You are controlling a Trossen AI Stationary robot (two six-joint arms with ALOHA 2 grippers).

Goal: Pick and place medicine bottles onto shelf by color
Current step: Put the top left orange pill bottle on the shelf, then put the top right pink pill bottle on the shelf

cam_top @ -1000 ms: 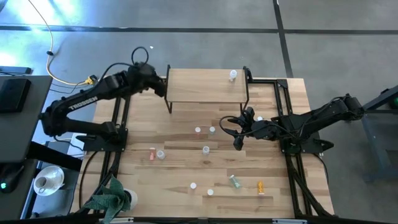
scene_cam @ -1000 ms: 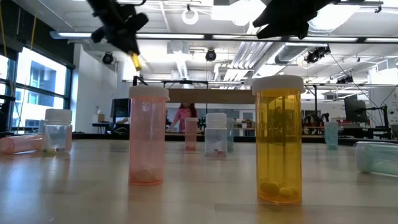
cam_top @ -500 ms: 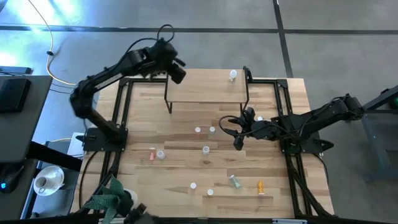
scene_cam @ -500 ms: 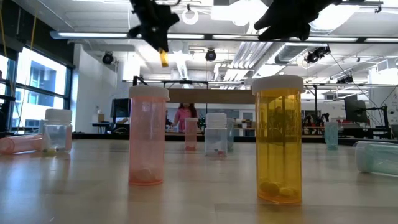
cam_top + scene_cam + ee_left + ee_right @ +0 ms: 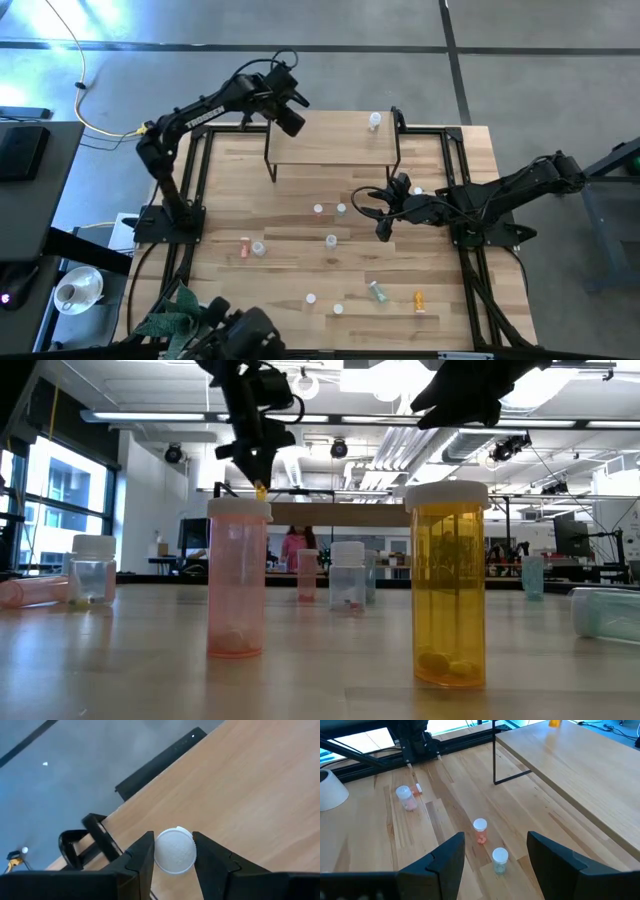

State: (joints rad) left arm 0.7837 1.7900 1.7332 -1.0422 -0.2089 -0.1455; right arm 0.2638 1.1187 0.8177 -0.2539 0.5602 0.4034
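Left wrist view shows an orange bottle (image 5: 175, 850), white cap toward the lens, clamped in my left gripper (image 5: 291, 119) above the left end of the shelf (image 5: 330, 150). I judge this the placing step: next, lower it upright onto the shelf top, then release. My right gripper (image 5: 384, 210) hangs open over mid-surface, holding nothing.

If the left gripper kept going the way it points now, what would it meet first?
Probably the shelf: the left gripper, shut on a white-capped bottle, points down at its light wood top near the left end. How far above it hangs is unclear.
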